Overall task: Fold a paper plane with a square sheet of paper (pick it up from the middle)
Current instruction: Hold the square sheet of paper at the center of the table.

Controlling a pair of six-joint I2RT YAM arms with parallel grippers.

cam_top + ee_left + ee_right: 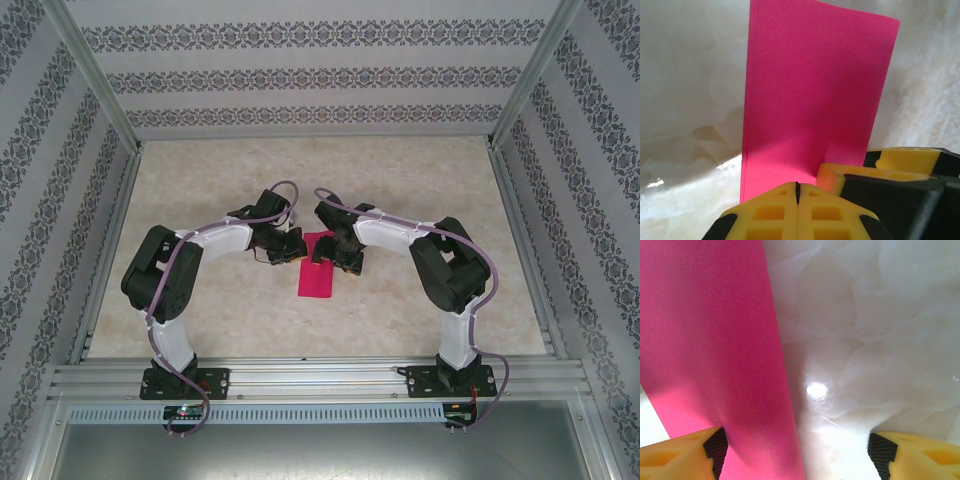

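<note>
While your left claw [796, 192] has its jaws pressed together at the edge of the square sheet of paper [810, 100], you cannot tell whether it pinches it. Your right claw [795, 452] stands wide, one finger over the sheet, the other over bare desk [880, 340]. The sheet lies mid-desk between both claws.

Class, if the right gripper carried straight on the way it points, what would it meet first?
Probably the table, right beside the edge of the pink paper; one finger would land on the paper. Depth is hard to judge.
</note>
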